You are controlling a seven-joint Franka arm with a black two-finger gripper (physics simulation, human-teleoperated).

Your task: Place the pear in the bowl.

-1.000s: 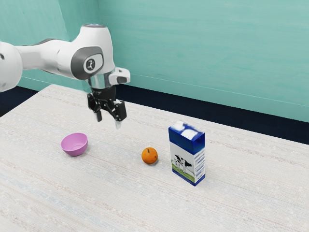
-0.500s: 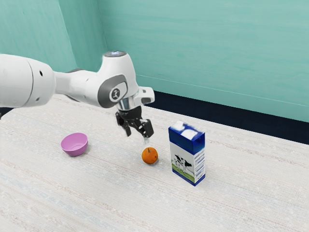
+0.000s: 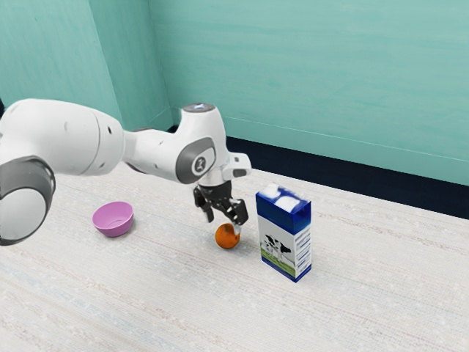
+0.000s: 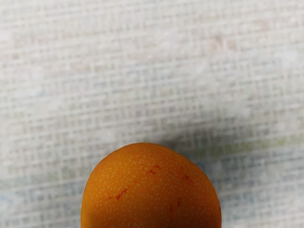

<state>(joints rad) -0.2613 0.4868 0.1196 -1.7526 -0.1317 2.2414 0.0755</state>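
Observation:
My gripper (image 3: 223, 222) is open just above the pear (image 3: 226, 237), its two fingers spread apart and the farther-right one overlapping the fruit's upper edge. Round and orange, the pear rests on the table. From the wrist view, the speckled top of the pear (image 4: 151, 190) is seen close under my hand. A pink bowl (image 3: 113, 220) stands upright on the table, toward the exterior view's left of the pear, with nothing inside it.
A blue and white milk carton (image 3: 283, 235) with a cow picture stands near the pear, toward the exterior view's right. The pale, woven-looking table (image 3: 168, 301) extends around these things, with a teal wall behind.
My open hand has come down and toward the exterior view's right, from high between bowl and pear to just over the pear. Bowl, pear and carton have stayed put.

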